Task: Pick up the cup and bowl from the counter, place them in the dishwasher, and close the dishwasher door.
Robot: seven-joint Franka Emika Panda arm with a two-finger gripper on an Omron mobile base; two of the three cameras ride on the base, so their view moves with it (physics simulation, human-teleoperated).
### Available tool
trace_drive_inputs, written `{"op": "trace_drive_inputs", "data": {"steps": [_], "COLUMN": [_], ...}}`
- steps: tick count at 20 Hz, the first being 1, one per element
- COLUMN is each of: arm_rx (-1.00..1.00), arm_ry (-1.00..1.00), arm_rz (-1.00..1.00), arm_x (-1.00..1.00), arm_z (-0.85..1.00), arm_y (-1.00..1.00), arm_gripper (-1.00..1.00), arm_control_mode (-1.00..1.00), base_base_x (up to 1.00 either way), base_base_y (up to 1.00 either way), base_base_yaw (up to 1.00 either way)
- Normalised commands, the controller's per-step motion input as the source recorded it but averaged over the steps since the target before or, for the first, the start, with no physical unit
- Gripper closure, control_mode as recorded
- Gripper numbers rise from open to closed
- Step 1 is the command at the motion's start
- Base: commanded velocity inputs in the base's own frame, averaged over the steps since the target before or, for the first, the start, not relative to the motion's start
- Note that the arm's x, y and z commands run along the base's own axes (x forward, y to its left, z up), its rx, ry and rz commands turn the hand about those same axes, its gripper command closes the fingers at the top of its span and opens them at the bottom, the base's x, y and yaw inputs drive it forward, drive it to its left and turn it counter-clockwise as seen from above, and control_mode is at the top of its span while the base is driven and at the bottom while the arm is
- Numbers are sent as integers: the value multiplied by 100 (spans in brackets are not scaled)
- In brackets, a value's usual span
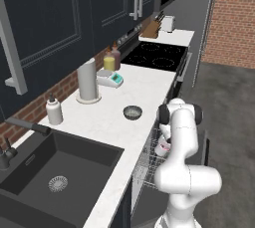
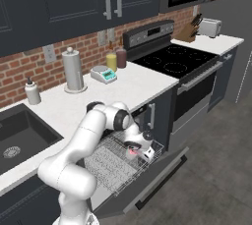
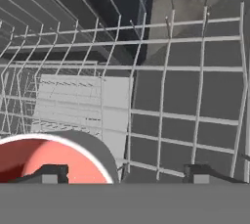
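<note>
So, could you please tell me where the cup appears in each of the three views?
Left base view: cup at centre right, beside the arm, over the dishwasher rack.
Right base view: just below centre, at the gripper, over the rack.
Hand view: bottom left, red inside facing up.
Shared landmark: the wire rack.

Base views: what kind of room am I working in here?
A home kitchen, rendered in simulation. A stove is set into the white counter, a black sink sits at its near end, and the dishwasher stands open with its wire rack pulled out.
</note>
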Motion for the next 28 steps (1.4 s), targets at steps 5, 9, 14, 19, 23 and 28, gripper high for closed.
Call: {"op": "trace_drive_inputs", "data": {"steps": [5, 9, 14, 19, 23, 28], "arm_rx": [16, 6, 0, 0, 0, 5], "arm_ry": [-5, -9, -7, -4, -2, 0], "arm_rz": [0, 0, 0, 0, 0, 0], "arm_x": [-73, -50, -28, -34, -39, -30], "arm_z": [59, 94, 100, 100, 100, 100], "arm_y": [-35, -1, 12, 22, 2, 0], "arm_gripper": [-100, -100, -100, -100, -100, -100], "arm_control_mode": [-100, -100, -100, -100, -100, -100], "base_base_x": [0, 0, 0, 0, 0, 0], "base_base_y": [0, 0, 0, 0, 0, 0], "base_base_yaw": [0, 0, 0, 0, 0, 0]}}
